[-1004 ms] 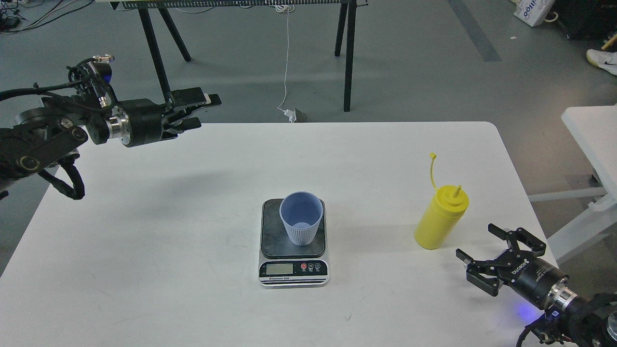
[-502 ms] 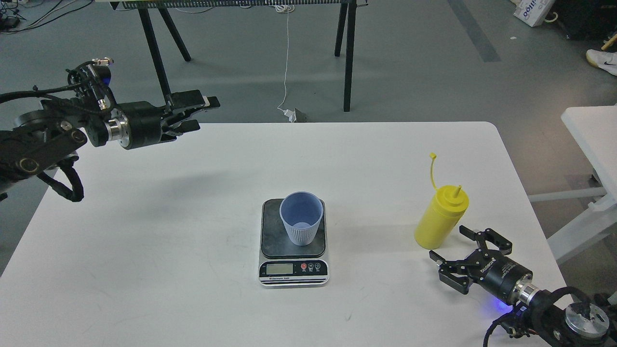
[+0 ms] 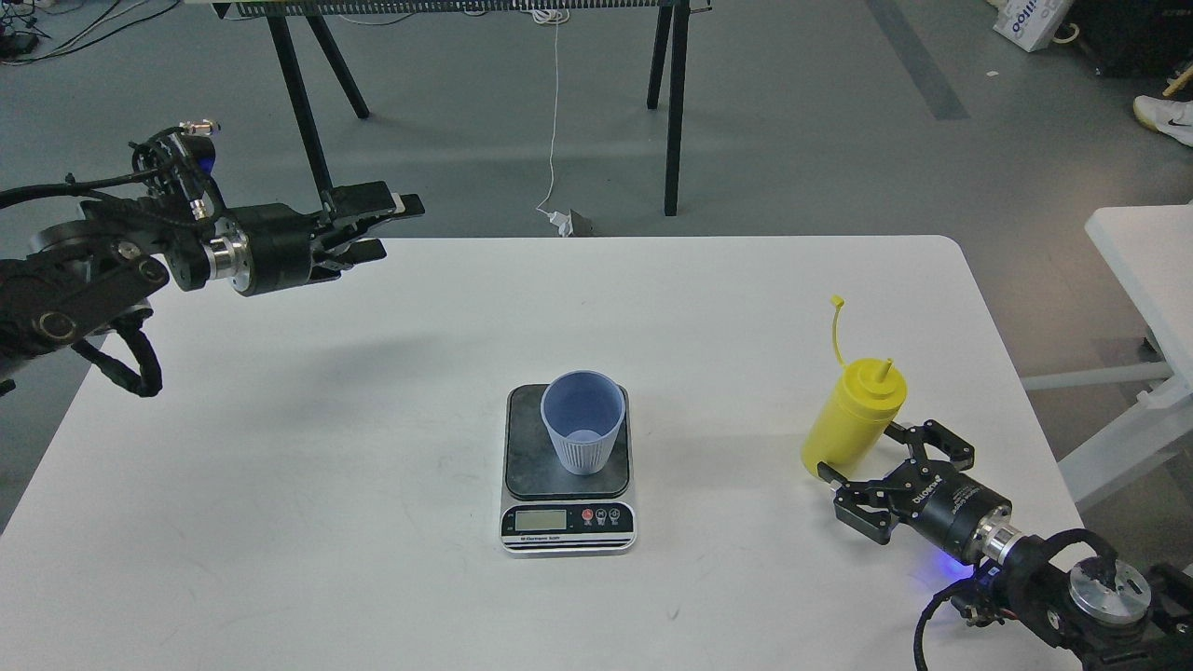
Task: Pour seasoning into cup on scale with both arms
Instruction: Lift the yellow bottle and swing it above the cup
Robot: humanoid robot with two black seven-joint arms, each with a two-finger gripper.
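Note:
The light blue-grey cup [image 3: 582, 421] stands upright on the dark platform of the scale [image 3: 567, 527] in the middle of the white table. The yellow seasoning bottle [image 3: 853, 419] stands upright at the right, its cap strap sticking up. My right gripper [image 3: 862, 457] is open at the bottle's base, one finger on each side of it, not closed on it. My left gripper [image 3: 387, 224] is open and empty, high over the table's far left edge, far from the cup.
The white table [image 3: 373, 466] ends close behind my left gripper. A second white table [image 3: 1142, 252] stands at the right. Black trestle legs [image 3: 673, 112] and a white cable [image 3: 555, 121] are on the floor beyond.
My right gripper has moved left and forward across the table until its open fingers straddle the bottle's base. My left arm has dropped slightly. Cup, scale and bottle have not moved.

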